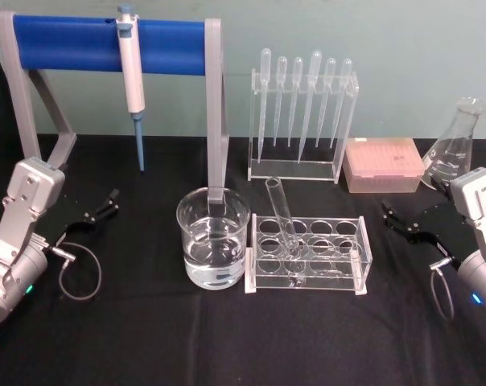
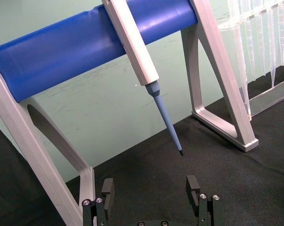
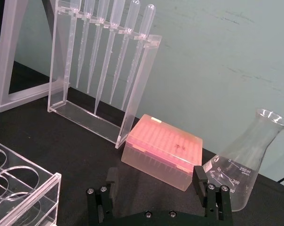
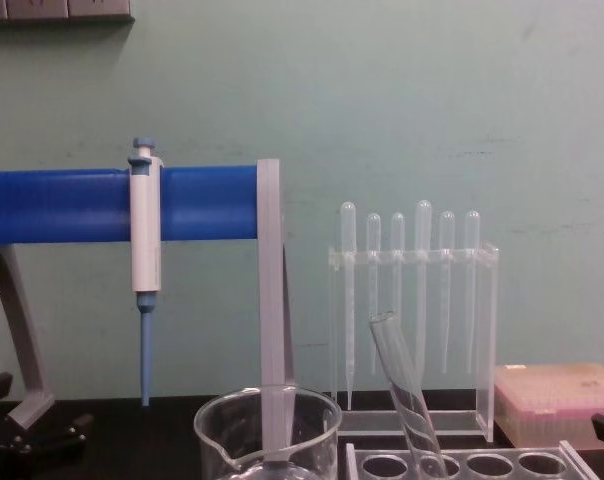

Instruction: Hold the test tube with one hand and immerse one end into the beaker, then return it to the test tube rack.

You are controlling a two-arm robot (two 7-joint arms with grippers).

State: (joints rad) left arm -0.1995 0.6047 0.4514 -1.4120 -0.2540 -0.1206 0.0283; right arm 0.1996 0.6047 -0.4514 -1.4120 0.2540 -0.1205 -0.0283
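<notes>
The clear glass test tube (image 1: 282,215) leans in a hole of the clear rack (image 1: 307,253) at the table's middle; the chest view shows the test tube (image 4: 406,390) tilted, rim to the left. Left of the rack stands the beaker (image 1: 213,237), part full of clear liquid, and its rim shows in the chest view as the beaker (image 4: 267,425). My left gripper (image 1: 98,213) rests open at the table's left, far from both. My right gripper (image 1: 405,223) sits open at the right, apart from the rack. Both wrist views show empty open grippers: left gripper (image 2: 151,194), right gripper (image 3: 153,186).
A blue-barred stand (image 1: 106,44) with a hanging white-and-blue pipettor (image 1: 133,80) is at the back left. A clear holder of pipettes (image 1: 303,112), a pink tip box (image 1: 384,163) and a conical flask (image 1: 454,145) line the back right. Black cloth covers the table.
</notes>
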